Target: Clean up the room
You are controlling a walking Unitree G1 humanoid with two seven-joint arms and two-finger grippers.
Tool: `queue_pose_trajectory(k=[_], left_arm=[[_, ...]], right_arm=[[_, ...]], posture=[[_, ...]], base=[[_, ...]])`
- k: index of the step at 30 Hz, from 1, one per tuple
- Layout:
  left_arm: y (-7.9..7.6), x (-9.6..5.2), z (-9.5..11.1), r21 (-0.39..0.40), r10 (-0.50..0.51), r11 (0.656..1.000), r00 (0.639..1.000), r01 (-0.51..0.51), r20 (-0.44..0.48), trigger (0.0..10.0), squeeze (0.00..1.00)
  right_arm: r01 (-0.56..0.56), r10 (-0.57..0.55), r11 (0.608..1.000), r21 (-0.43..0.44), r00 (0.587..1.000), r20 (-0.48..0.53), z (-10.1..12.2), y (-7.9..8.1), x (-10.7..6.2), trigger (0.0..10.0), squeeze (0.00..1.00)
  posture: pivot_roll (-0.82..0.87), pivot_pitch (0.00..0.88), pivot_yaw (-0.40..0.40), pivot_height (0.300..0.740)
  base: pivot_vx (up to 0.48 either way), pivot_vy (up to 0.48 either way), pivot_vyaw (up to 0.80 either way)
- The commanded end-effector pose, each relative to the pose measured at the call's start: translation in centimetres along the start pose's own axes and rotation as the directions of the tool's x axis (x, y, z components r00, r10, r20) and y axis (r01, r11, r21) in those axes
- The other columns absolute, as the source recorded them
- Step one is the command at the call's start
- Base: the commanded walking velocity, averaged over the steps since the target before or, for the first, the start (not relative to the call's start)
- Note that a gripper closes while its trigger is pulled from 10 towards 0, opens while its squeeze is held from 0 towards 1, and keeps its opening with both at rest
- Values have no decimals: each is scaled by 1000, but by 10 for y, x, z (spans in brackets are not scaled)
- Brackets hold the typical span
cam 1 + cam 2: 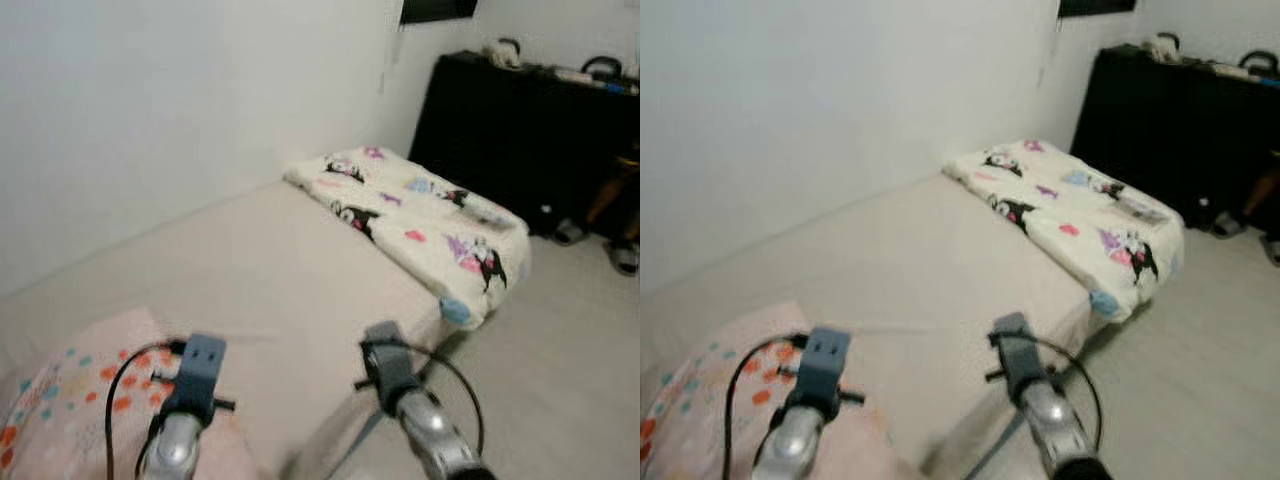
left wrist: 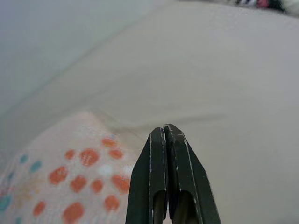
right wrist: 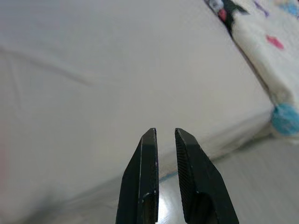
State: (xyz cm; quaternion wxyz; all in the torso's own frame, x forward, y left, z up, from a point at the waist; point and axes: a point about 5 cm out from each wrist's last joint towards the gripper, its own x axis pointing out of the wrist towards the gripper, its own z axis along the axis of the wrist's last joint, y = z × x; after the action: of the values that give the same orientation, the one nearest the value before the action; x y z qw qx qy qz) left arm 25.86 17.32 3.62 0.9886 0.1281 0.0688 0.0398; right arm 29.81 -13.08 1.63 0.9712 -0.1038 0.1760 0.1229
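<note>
Looking down from the head, the left eye view shows a beige bed running along a white wall, with a folded cartoon-print blanket lying across its far end and a dotted pillow at the near corner. A black cabinet stands beyond the bed, on the pale floor. Both silver arms reach forward over the bed's near part.

The right eye view gives the same scene; the left arm sits above the dotted pillow's edge, the right arm near the bed's side edge.

From the left wrist view, the left gripper has its fingers pressed together, holding nothing, poised over the sheet just beside the pillow.

From the right wrist view, the right gripper shows a narrow gap between its fingers, empty, above the bed's edge.
</note>
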Motion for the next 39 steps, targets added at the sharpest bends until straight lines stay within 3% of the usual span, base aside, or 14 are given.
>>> queue_pose_trajectory(k=[1, 17, 22, 39], left_arm=[[1, -3, -8, 13, 0, 1000, 999, 1, -37, 10000, 0], [7, -5, -12, 15, 19, 1000, 999, -19, -48, 10000, 0], [5, -5, -13, -16, 12, 1000, 998, -13, -59, 10000, 0], [1, -4, -11, -5, -2, 1000, 999, 1, -51, 10000, 0]], right_arm=[[-23, 23, 1000, -1, 1000, -5, -2, 7, 0, 10000, 0], [-39, 39, 999, -9, 999, -5, -2, 9, 1, 10000, 0], [-45, 45, 999, -13, 999, -8, -2, 10, 1, 10000, 0], [-38, 38, 999, 2, 999, -18, -3, 11, 2, 10000, 0]], posture=[[62, 1, -62, 740], [60, 0, -71, 740], [61, 0, -75, 740], [62, 0, -68, 740]], base=[[0, 0, -800], [0, 0, -800], [0, 0, -800], [0, 0, -800]])
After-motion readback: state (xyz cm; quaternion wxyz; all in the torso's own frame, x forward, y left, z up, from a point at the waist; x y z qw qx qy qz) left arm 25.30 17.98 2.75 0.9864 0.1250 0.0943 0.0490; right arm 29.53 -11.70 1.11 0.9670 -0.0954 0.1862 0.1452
